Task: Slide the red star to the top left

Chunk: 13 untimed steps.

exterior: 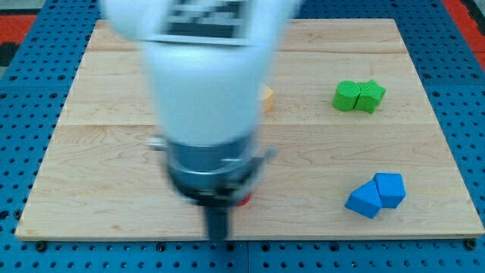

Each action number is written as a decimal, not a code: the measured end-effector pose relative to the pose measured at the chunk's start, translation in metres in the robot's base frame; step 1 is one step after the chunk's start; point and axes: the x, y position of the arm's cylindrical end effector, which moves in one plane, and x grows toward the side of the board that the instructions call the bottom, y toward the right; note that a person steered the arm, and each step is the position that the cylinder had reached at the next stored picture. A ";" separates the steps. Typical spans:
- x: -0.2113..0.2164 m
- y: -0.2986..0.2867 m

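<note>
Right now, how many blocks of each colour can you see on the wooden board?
Green blocks: 2, and, touching.
Blue blocks: 2, and, touching.
Yellow block: 1, mostly hidden by the arm.
Red block: 1, barely showing.
Total: 6

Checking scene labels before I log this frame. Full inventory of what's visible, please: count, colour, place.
green blocks: 2, green, touching side by side, the view's upper right; shapes unclear.
blue blocks: 2, blue, touching, the view's lower right; shapes unclear.
yellow block: 1, yellow-orange, only a sliver showing at the arm's right edge, upper centre; shape hidden.
red block: 1, red, only a sliver showing by the rod, lower centre; shape hidden, presumably the star.
board: 1, light wood, fills most of the view.
pegboard: 1, blue, around the board.
arm: 1, white with dark collar, blurred, centre-left.
my tip: 1, dark, near the board's bottom edge, just lower left of the red sliver; contact unclear.
</note>
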 end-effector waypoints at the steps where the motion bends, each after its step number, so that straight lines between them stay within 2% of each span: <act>1: -0.041 -0.008; 2: -0.076 -0.004; 3: -0.080 -0.008; 4: -0.052 -0.003; 5: -0.047 0.029; 6: -0.057 0.058; 8: -0.100 0.042; 9: -0.133 -0.001; 10: -0.187 -0.093; 12: -0.196 -0.131; 13: -0.225 -0.158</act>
